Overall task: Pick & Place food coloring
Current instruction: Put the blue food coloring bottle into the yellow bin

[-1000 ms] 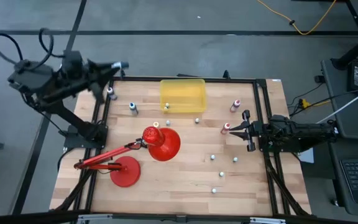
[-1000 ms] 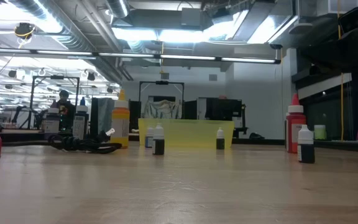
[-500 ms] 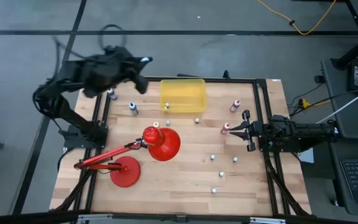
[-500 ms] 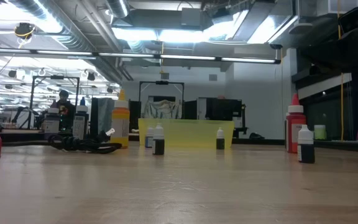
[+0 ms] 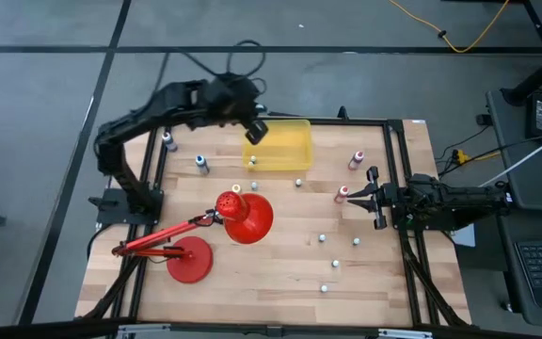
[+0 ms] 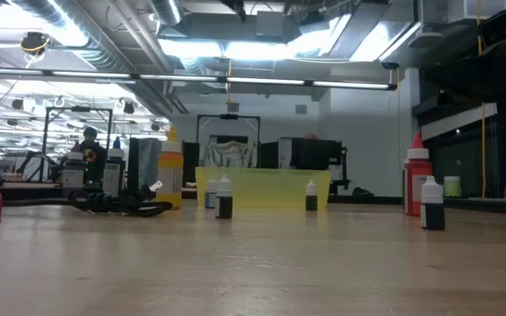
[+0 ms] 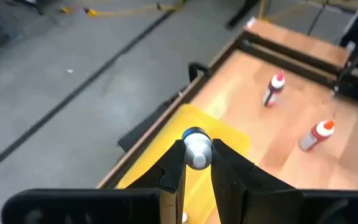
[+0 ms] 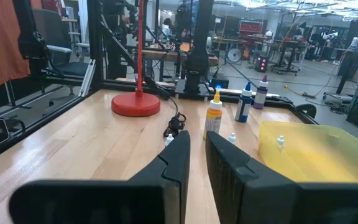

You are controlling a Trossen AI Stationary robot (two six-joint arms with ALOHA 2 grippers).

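Observation:
My left gripper (image 5: 257, 130) (image 7: 196, 163) hovers over the far left corner of the translucent yellow bin (image 5: 280, 143) (image 7: 230, 135), shut on a tiny food coloring bottle (image 7: 196, 148) with a pale cap and a blue rim. Several more small bottles stand upright on the wood: a blue one (image 5: 200, 163), a pink one (image 5: 356, 160), a red one (image 5: 342, 194), and others toward the near right (image 5: 335, 265). One sits inside the bin (image 5: 252, 162). My right gripper (image 5: 354, 198) (image 8: 197, 149) waits at the table's right edge beside the red bottle, fingers slightly open. My left gripper pinches the bottle between its two fingers (image 7: 176, 163), one on each side of the body just under the cap (image 7: 196, 144). The cap end points toward the wrist camera. The bottle is lifted clear, above the bin's corner.
A red desk lamp lies across the left half, its shade (image 5: 245, 217) near the middle and its round base (image 5: 188, 260) near the front. Larger yellow, blue and red squeeze bottles (image 8: 213, 117) (image 6: 417, 180) stand by the far edge. A black frame (image 5: 398, 151) rims the table.
My left arm has swung fast from outside the table's far left corner toward the right, along the far edge, and has come down over the yellow bin's far left corner. The right arm and the bottles on the table have kept still.

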